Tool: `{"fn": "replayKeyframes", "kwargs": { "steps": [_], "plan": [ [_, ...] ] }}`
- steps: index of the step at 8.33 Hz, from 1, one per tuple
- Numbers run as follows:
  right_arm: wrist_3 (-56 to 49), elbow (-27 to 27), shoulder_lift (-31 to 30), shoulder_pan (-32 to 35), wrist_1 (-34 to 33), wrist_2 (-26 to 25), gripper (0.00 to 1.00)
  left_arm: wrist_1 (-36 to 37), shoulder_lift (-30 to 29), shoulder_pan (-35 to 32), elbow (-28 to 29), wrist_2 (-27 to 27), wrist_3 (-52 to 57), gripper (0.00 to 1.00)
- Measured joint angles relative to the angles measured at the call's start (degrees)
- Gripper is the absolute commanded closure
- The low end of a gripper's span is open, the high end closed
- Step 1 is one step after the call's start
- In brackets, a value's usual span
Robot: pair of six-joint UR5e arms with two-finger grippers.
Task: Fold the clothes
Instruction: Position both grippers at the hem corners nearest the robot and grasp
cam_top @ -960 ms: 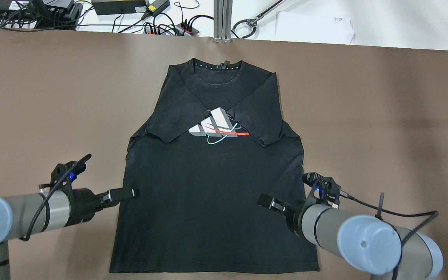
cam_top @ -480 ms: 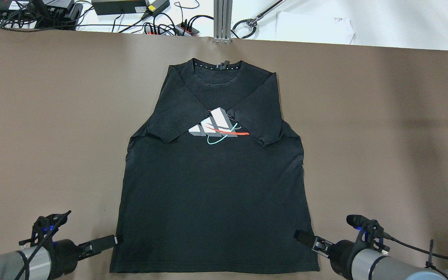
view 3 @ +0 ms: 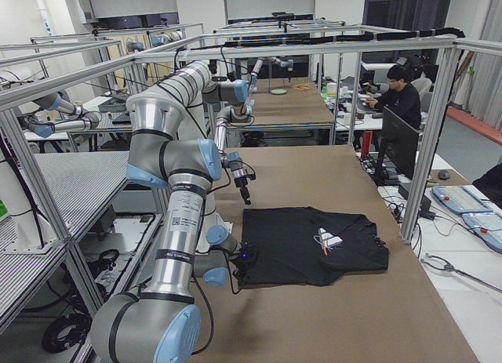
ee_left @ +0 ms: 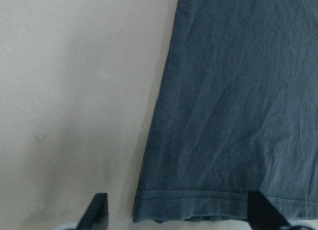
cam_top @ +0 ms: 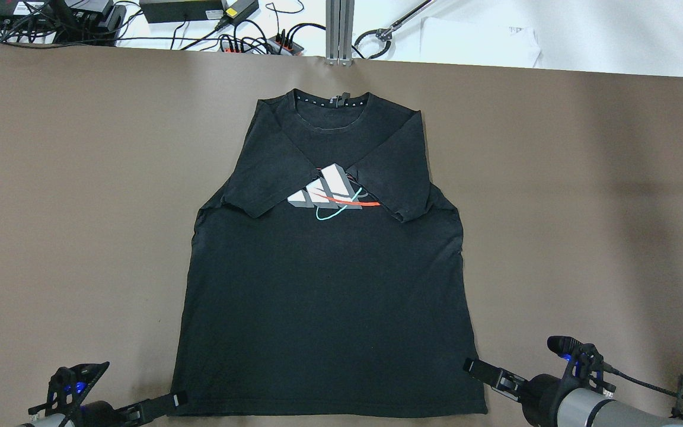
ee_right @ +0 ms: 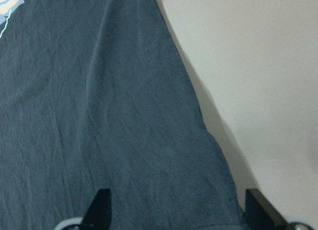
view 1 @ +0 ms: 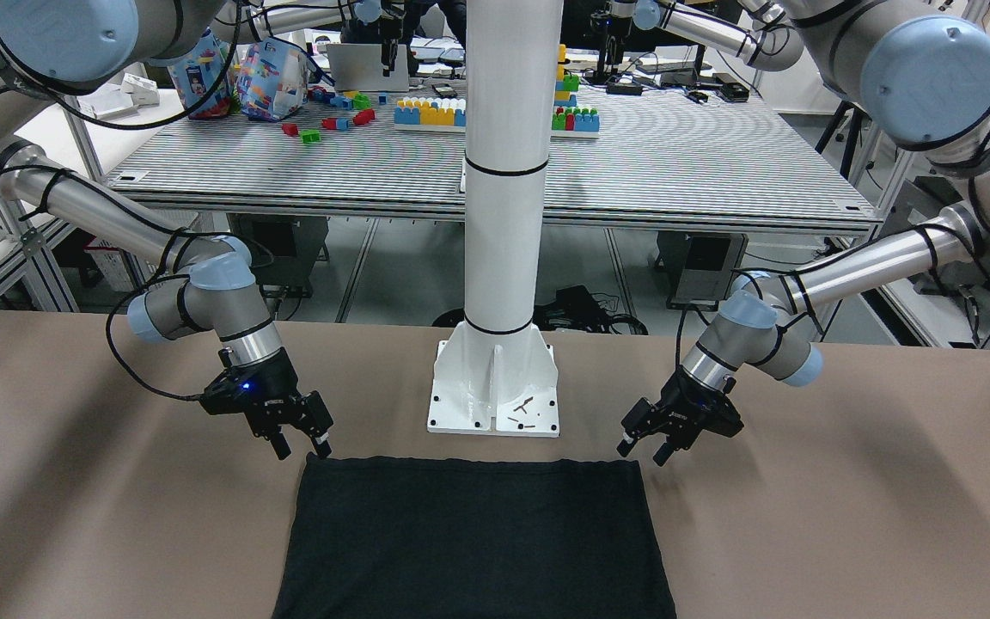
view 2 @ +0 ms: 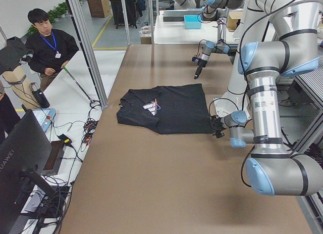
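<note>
- Jaws of the left gripper [view 1: 641, 454] stand apart, clamped on nothing. In its wrist view the dark fingers [ee_left: 98, 211] straddle one hem corner of the black soft-fabric T-shirt [cam_top: 324, 308].
- Jaws of the right gripper [view 1: 302, 450] are likewise apart and hold nothing. The shirt's other hem corner lies in the gap in that wrist view.
- Both grippers sit low and tilted down, one at each end of the hem. The tips do not touch cloth.
- The T-shirt lies flat and face up in the middle of the brown table [cam_top: 80, 178], collar toward the far edge and hem toward the robot.
- Both short sleeves are folded inward across the chest, partly covering a white, red and teal print [cam_top: 332, 196].
- The hem runs near the square base of the white round pillar [view 1: 499, 215], not touching it.
- Black cables and power bricks [cam_top: 187, 9] lie beyond the far table edge.
- A person in a dark top [view 2: 48, 42] sits on that far side.
</note>
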Motion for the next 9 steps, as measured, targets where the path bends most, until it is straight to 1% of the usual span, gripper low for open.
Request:
{"fn": "replayKeyframes", "kwargs": {
  "steps": [1, 2, 3, 9],
  "plan": [
    [0.0, 0.0, 0.0, 0.0, 0.1, 0.0, 0.05, 0.1, -0.2, 1.0, 0.2, 1.1, -0.1, 0.15],
    [0.0, -0.1, 0.0, 0.0, 0.1, 0.0, 0.05, 0.2, -0.3, 2.0, 0.5, 2.3, -0.1, 0.40],
    [0.0, -0.1, 0.0, 0.0, 0.1, 0.0, 0.05, 0.2, -0.4, 2.7, 0.6, 3.0, -0.1, 0.50],
    [0.0, -0.2, 0.0, 0.0, 0.1, 0.0, 0.05, 0.4, -0.5, 3.8, 1.4, 3.5, 0.2, 0.51]
  ]
}}
